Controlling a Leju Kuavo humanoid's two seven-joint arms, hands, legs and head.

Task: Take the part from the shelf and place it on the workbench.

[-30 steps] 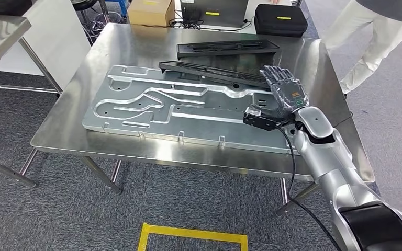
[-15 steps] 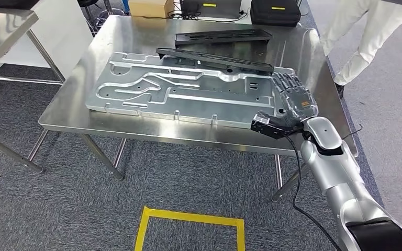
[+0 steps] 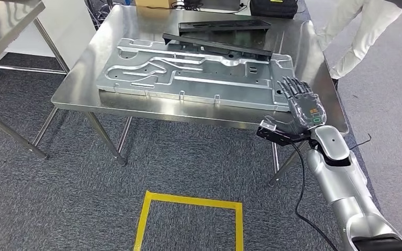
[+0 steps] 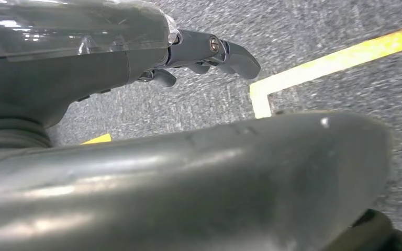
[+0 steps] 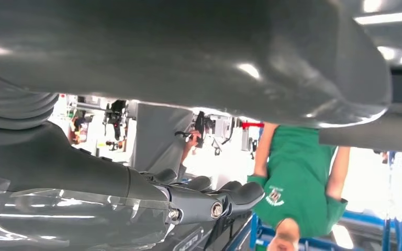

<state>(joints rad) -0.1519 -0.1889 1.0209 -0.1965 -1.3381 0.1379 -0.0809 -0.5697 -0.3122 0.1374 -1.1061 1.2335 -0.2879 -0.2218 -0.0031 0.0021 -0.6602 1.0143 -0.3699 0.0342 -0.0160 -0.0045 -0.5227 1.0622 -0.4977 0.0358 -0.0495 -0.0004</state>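
The long black part (image 3: 217, 45) lies on the grey plate (image 3: 193, 76) on the worktop (image 3: 136, 23), the right hand (image 3: 303, 102) hovers beside it, fingers spread and empty, so placing looks done.

Long black part (image 3: 217, 45) lying across metal plate (image 3: 188, 73); workbench (image 3: 136, 31) beneath

bright, even overhead light gives soft glare on the steel workbench (image 3: 199, 112) in the sharp head view, while both wrist views are blurred up close, the left one dim over grey carpet (image 4: 314, 31), the right one washed out by ceiling strip lights (image 5: 387, 18).
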